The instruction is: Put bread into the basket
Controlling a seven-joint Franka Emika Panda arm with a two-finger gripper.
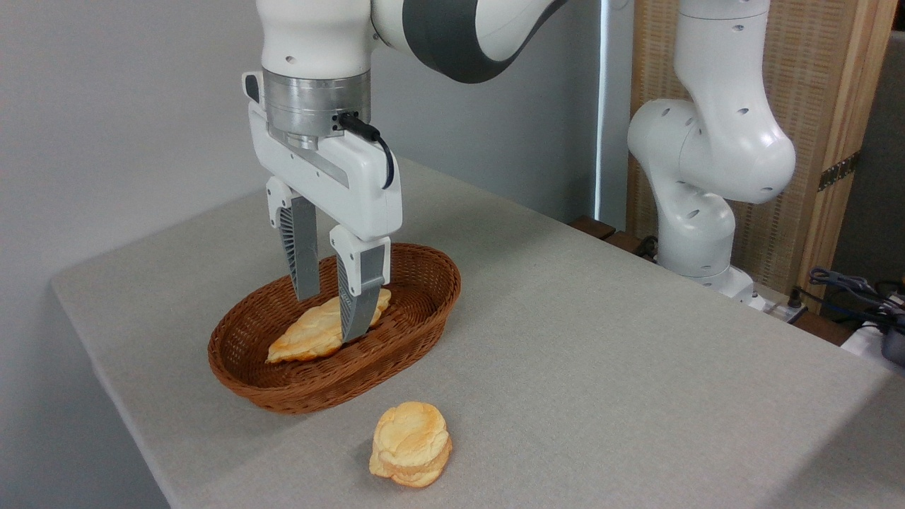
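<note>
A white Franka arm hangs its two-finger gripper [332,314] straight down above the oval, shallow, reddish-brown woven wicker basket [424,322], which sits toward nine o'clock on the grey cloth-covered table [601,339]. The grey ribbed fingers [304,254] stand spread over a long, flat, leaf-shaped golden pastry [311,336] that lies on the basket floor. The jaws are apart, and the pastry appears to rest on the wicker rather than hang from the claw. Whether the near fingertip still brushes its edge cannot be told from this angle.

The task's own piece, a roundish, puffy golden-yellow bun [411,443] with lumpy layered folds, waits outside the basket at about six o'clock. It lies on the bare cloth just off the near rim, with nothing touching it.

The basket has free floor at its twelve-to-two o'clock end, likely room enough for the bun. The vertical pose suits a top-down pick. By these signs the bun's transfer has not begun, and the arm is already clear of the rim for swinging toward six o'clock. The second white arm segment at three o'clock is the robot's own base column.
</note>
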